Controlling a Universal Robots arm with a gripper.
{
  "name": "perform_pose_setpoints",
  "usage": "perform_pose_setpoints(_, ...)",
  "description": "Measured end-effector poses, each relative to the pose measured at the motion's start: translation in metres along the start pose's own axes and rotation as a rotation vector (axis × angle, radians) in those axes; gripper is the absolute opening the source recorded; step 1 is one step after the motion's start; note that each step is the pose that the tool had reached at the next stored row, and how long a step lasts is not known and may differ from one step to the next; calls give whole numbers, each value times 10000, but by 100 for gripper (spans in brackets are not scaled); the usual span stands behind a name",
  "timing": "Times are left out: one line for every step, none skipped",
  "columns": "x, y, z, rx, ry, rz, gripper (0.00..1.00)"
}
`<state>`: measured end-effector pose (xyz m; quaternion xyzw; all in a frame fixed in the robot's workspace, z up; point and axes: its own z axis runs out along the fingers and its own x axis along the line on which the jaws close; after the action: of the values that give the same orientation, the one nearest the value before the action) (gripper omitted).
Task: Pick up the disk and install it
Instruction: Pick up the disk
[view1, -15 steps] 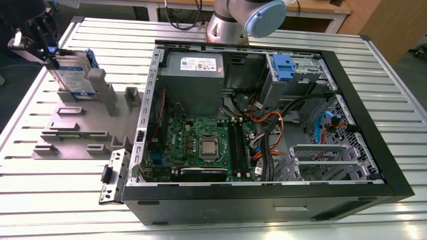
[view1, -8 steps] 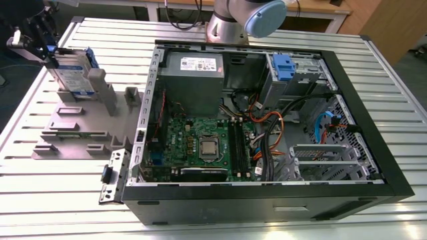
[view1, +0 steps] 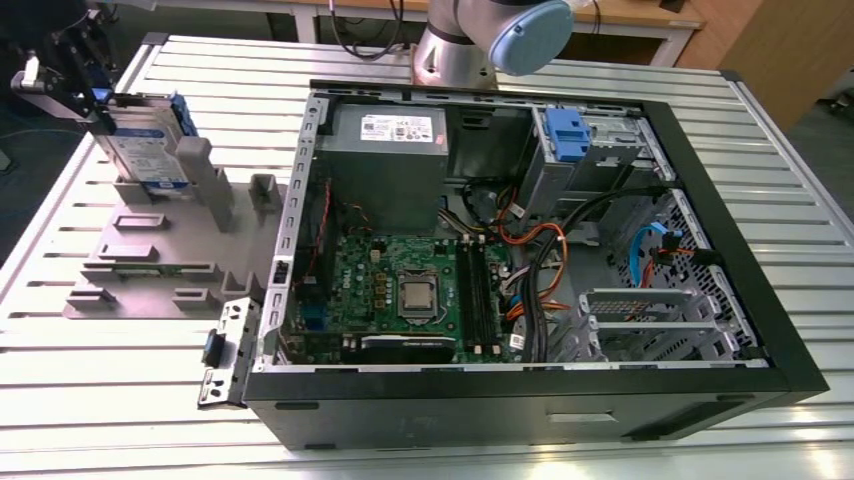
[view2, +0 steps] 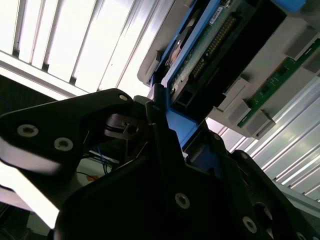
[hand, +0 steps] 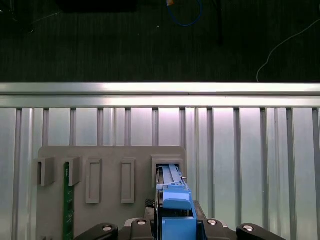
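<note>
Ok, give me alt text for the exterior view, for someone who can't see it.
A robot gripper meets the upper end of the disk, which stands upright in a grey holder at the exterior view's left. Beside it on the slatted metal table lies an open computer case showing its motherboard.

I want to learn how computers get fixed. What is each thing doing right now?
disk: standing upright in the grey holder.
gripper: jaws shut on the disk's top edge.
computer case: lying on its side, open, insides showing.
</note>
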<state>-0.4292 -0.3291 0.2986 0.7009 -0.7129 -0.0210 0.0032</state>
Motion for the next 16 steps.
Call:
perform_pose_setpoints(0, 0, -1, 0, 0, 0, 36)
perform_pose_setpoints(0, 0, -3, 0, 0, 0, 36)
perform_pose_setpoints(0, 0, -5, 0, 0, 0, 36)
perform_pose_setpoints(0, 0, -7, 0, 0, 0, 36)
perform_pose_setpoints(0, 0, -9, 1, 0, 0, 36)
perform_pose_setpoints(0, 0, -11, 1, 0, 0, 36)
perform_pose_setpoints(0, 0, -13, 1, 0, 0, 36)
perform_pose_setpoints(0, 0, -15, 1, 0, 0, 36)
perform_pose_setpoints(-1, 1, -17, 1, 0, 0, 36)
perform_pose_setpoints(-1, 1, -19, 0, 0, 0, 36)
perform_pose_setpoints(-1, 1, -22, 0, 0, 0, 36)
perform_pose_setpoints(-1, 1, -24, 1, 0, 0, 36)
perform_pose_setpoints(-1, 1, -27, 1, 0, 0, 36)
perform_pose_setpoints(-1, 1, -30, 1, 0, 0, 36)
perform_pose_setpoints(-1, 1, -32, 0, 0, 0, 36)
perform_pose_setpoints(-1, 1, -35, 1, 0, 0, 36)
